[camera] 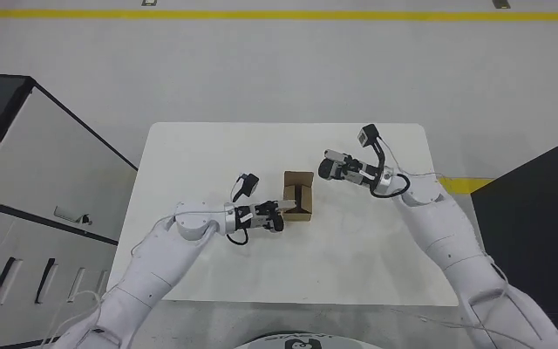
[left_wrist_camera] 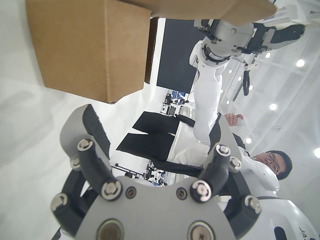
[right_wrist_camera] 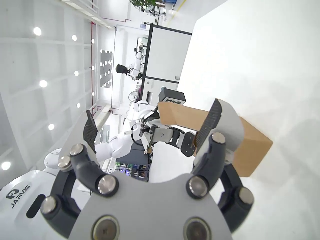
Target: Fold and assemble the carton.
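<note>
**Open grippers flank the carton**

Left gripper (left_wrist_camera: 155, 121) gapes wide, empty, the brown carton (left_wrist_camera: 75, 46) just ahead of its fingers. Right gripper (right_wrist_camera: 152, 118), likewise spread and empty, faces the opposite side. On the table (camera: 200, 166), left looks nearer.

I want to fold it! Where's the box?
In the top view the box sits on the table, between the left claw and the right claw.

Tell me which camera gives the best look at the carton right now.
Left wrist view: the carton is close and unobstructed, showing two walls and a raised flap. The top view shows it small, looking into its open top. In the right wrist view, a finger of the right end effector covers part of it.
</note>
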{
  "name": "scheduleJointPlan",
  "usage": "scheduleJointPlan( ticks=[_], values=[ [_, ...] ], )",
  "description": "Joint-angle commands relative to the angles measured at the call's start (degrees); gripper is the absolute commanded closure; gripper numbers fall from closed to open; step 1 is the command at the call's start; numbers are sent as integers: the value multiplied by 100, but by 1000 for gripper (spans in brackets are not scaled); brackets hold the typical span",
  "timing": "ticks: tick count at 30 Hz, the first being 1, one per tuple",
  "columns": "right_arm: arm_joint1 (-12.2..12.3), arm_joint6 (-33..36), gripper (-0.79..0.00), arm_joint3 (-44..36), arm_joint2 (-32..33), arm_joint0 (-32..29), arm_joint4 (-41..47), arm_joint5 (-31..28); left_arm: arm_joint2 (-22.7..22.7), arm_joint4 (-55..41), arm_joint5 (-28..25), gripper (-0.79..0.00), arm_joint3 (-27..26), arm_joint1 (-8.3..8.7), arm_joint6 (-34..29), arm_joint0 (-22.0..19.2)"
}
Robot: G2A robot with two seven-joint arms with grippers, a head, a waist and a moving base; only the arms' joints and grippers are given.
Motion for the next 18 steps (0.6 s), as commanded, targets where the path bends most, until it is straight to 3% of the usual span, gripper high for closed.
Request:
scheduleJointPlan(
  ticks=[1,9,18],
  values=[
    [-95,28,-785,311,-202,213,54,-49,63,-26,-3,-785,55,-21,-8,-34],
    [-404,307,-785,1247,-675,737,348,-340,176,-210,-212,-785,278,-100,101,-186],
    [-492,804,-785,1728,-715,863,549,-372,143,-255,-403,-785,617,-155,371,-381]
  ],
)
